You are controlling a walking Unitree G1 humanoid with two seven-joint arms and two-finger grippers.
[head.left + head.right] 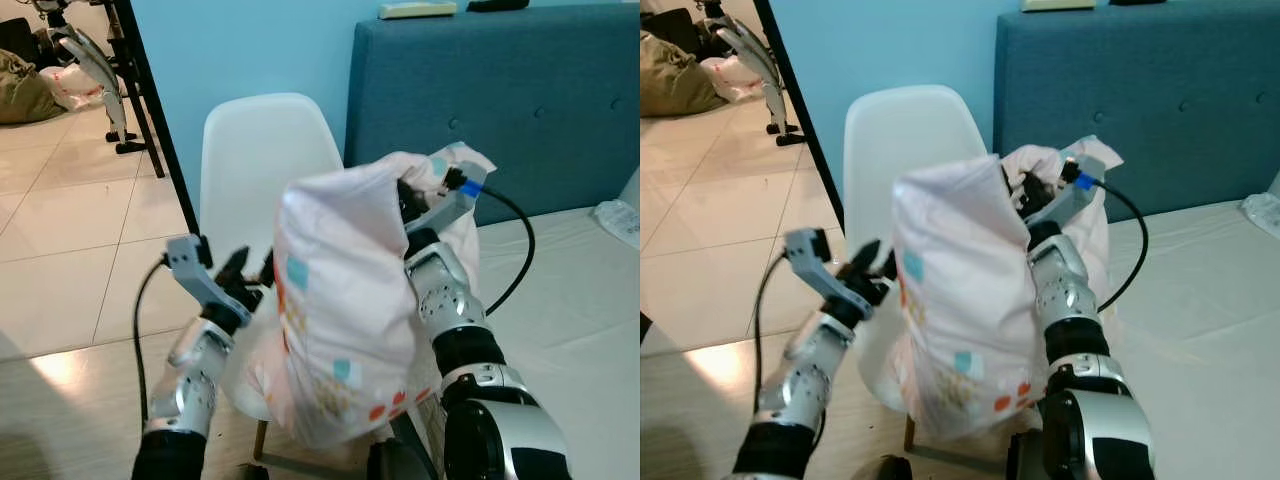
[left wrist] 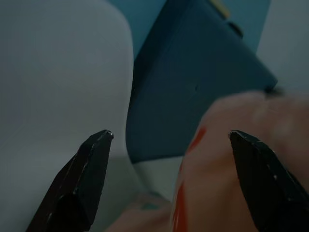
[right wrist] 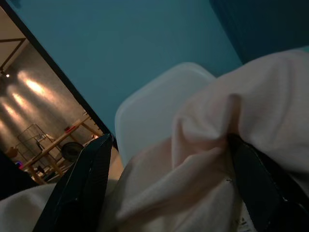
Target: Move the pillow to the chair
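Pillow (image 1: 345, 300), pale pink with coloured squares and dots, hangs bunched in front of the white chair (image 1: 262, 155), its top gripped by the right gripper (image 1: 415, 200), whose fingers are buried in the folds; the right wrist view shows them spread with cloth gathered between. The left gripper (image 1: 240, 275) stands just beside the pillow's left edge, fingers wide apart and holding nothing, the pillow near one fingertip (image 2: 241, 140). Beyond both grippers rises the chair's back; behind the right gripper stands a blue upholstered headboard (image 1: 500, 90), and to its right lies the white mattress (image 1: 575, 300). A black post (image 1: 155, 110) slants past the chair's left edge, with open tiled floor (image 1: 70, 230) left of the left gripper.
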